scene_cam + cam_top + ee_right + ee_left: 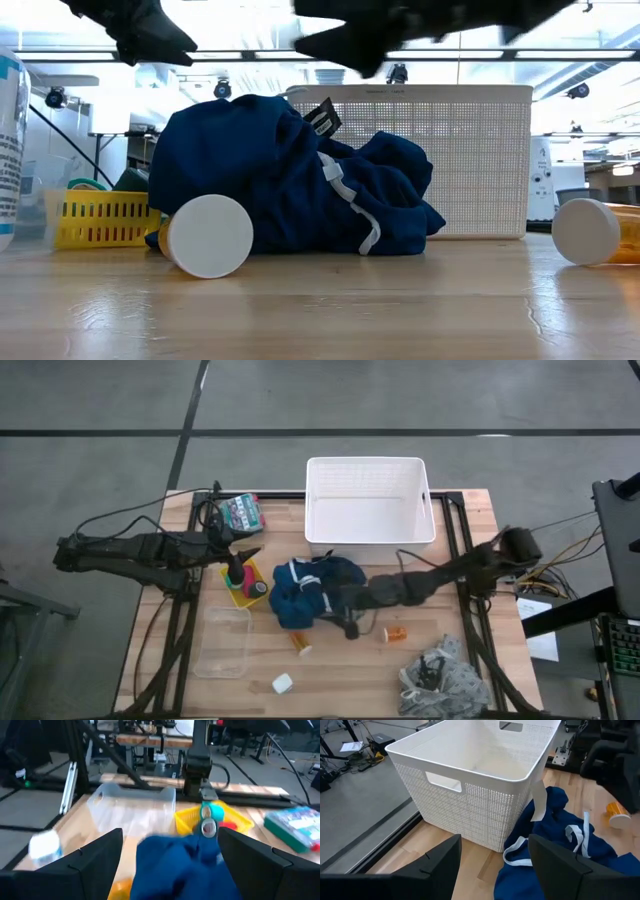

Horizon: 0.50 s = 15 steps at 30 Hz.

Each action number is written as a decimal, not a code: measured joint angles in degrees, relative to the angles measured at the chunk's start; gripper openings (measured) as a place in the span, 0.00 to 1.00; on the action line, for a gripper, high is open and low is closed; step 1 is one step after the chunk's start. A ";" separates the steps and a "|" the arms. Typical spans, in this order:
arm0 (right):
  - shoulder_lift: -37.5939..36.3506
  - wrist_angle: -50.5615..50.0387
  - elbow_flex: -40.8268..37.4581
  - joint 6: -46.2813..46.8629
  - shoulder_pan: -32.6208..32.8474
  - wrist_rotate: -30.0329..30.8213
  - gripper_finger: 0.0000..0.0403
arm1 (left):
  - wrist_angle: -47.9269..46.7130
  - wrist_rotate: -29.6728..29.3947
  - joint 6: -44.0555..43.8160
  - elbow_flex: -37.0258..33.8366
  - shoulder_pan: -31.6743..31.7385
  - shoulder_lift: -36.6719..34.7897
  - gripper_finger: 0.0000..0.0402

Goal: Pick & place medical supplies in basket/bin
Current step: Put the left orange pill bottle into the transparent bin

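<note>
Here the right gripper [345,622] hangs over the lower edge of the dark blue garment [308,592], heaped at the middle of the high view just below the empty white tub [369,500], its fingers spread wide around nothing. The left gripper [240,563], fingers parted and empty, sits above the yellow tray [243,586] left of centre. An orange pill bottle [396,632] lies right of the garment, the clear box [224,641] lower left.
</note>
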 joint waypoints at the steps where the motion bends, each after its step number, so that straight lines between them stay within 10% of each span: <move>1: -1.55 -0.14 -1.69 -0.03 0.62 0.76 0.81 | -0.04 0.00 0.00 0.00 0.00 0.00 0.59; 15: -16.46 0.29 -18.71 1.74 5.01 2.58 0.81 | -1.09 0.00 0.00 -0.74 0.02 -0.04 0.59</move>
